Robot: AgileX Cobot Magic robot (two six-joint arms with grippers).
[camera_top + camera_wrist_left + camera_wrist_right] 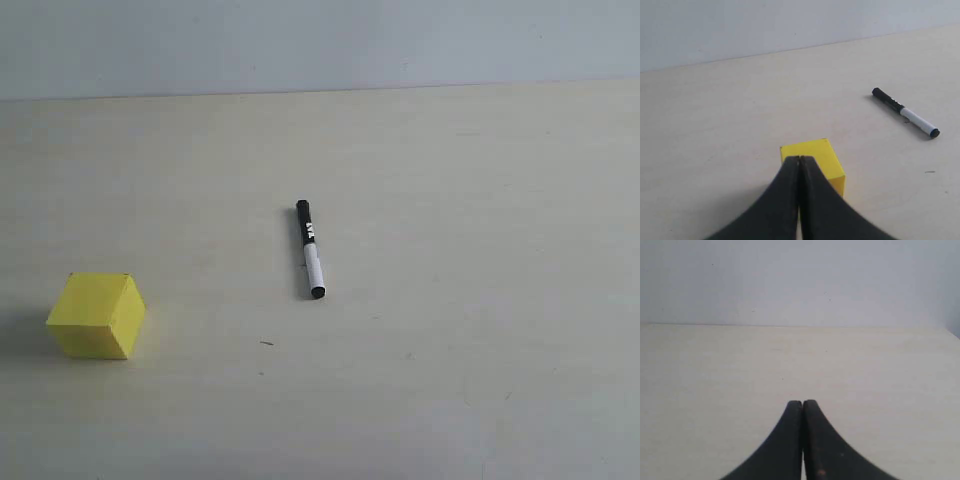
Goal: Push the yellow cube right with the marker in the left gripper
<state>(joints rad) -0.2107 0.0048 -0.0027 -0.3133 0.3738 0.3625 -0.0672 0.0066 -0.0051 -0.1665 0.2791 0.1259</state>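
The yellow cube (97, 315) rests on the table at the left of the exterior view. The marker (310, 249), white barrel with black cap, lies loose on the table near the middle, well right of the cube. Neither arm shows in the exterior view. In the left wrist view my left gripper (799, 159) is shut with nothing between its fingers, its tips just in front of the cube (816, 156); the marker (905, 113) lies apart on the table. My right gripper (802, 403) is shut and empty over bare table.
The pale table top (450, 380) runs back to a far edge against a light grey wall (320, 40). A small dark speck (266, 343) lies on the table in front of the marker.
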